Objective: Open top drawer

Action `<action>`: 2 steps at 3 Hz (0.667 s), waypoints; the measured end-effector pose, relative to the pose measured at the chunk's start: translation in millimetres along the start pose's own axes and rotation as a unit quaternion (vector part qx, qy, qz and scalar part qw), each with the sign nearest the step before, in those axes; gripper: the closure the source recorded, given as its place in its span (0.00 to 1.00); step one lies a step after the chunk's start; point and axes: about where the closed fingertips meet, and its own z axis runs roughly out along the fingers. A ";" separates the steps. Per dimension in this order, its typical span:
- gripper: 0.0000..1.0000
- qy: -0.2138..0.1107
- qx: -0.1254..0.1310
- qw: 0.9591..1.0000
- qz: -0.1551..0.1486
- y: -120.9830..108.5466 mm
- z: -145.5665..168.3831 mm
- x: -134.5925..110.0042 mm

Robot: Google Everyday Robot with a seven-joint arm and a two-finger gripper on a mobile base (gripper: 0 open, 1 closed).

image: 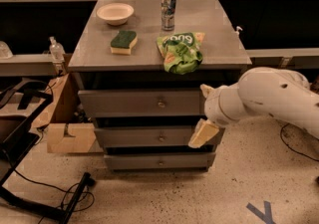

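The top drawer is the uppermost of three grey drawers in the cabinet and sits flush and closed. A small round knob marks its centre. My gripper hangs at the right end of the drawer fronts, well to the right of the knob. It is open: one cream finger reaches down across the middle drawer, and the other shows as a stub at the top drawer's right edge. Nothing is held. The white arm comes in from the right.
On the cabinet top lie a white bowl, a green-and-yellow sponge, an upright can and a green chip bag overhanging the front edge. A cardboard box and a black frame with cables sit at left.
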 end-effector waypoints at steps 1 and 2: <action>0.00 0.019 -0.007 1.000 -0.015 -6.7 24.8 10.4; 0.00 0.066 -0.016 0.996 -0.056 -35.8 49.0 25.8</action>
